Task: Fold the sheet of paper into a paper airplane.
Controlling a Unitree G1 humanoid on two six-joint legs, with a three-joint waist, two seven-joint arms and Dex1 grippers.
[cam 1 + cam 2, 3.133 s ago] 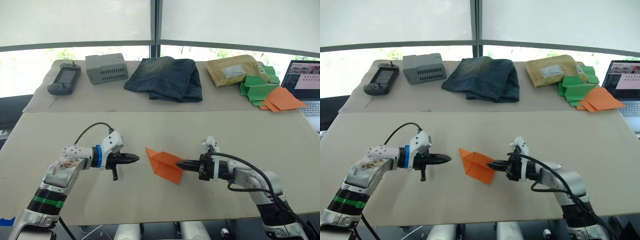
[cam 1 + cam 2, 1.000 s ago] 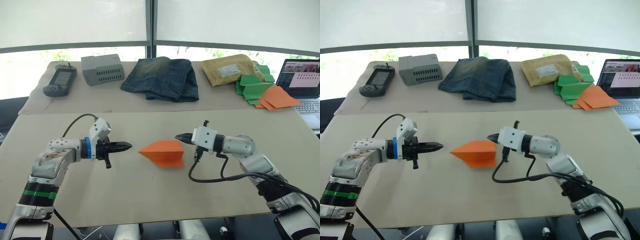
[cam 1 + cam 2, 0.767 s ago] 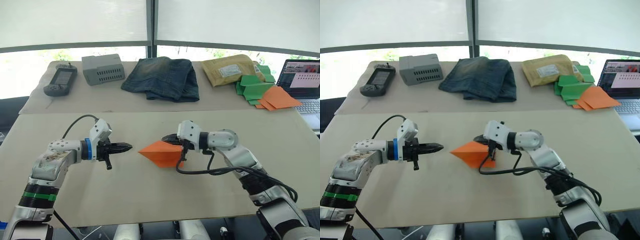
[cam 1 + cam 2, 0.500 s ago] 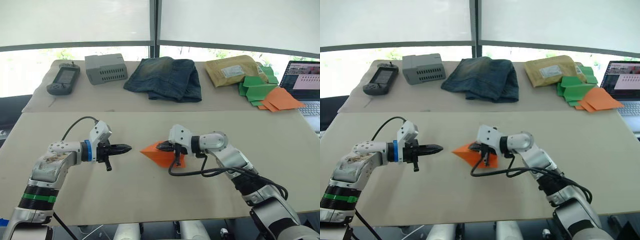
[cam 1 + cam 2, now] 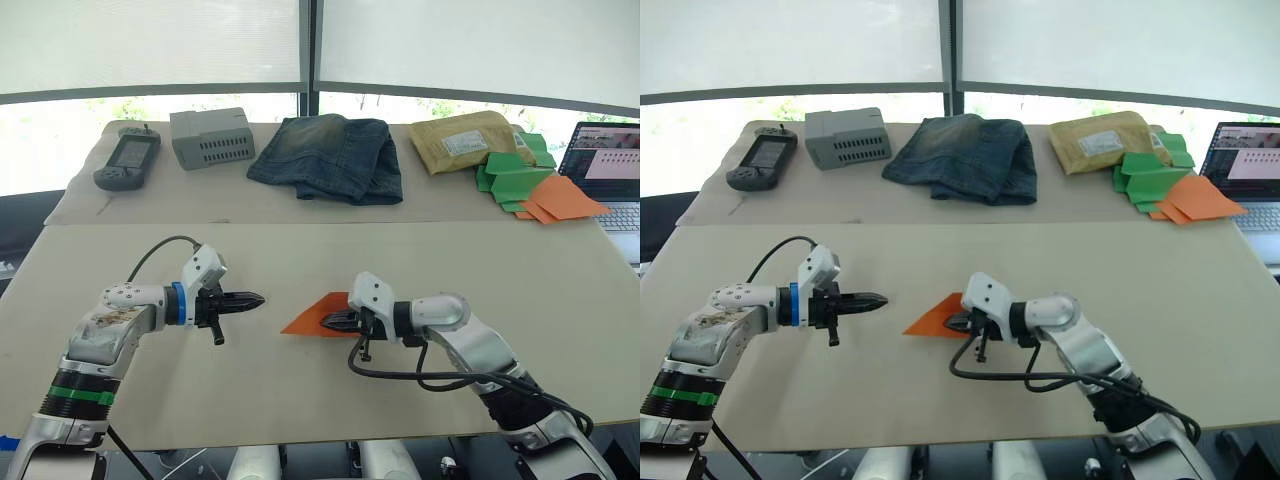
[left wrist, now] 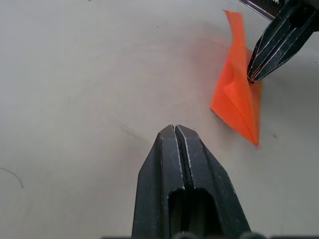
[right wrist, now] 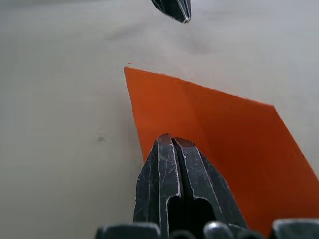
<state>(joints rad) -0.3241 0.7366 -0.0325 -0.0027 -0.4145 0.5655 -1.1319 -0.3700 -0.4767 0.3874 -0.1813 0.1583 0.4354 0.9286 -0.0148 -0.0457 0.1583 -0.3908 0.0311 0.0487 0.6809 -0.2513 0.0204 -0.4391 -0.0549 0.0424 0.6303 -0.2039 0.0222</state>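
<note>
Right wrist view: right tool (image 7: 172,142), fingers together, pinches the sheet of paper (image 7: 224,144); thin, slippery, best pinched along a creased edge.

The right pincer (image 5: 338,321) has the sheet of paper (image 5: 318,315) pinched between its fingers

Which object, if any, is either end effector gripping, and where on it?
The right end effector, shut, grips the orange paper near an edge; the left end effector is shut, clear of it.
</note>
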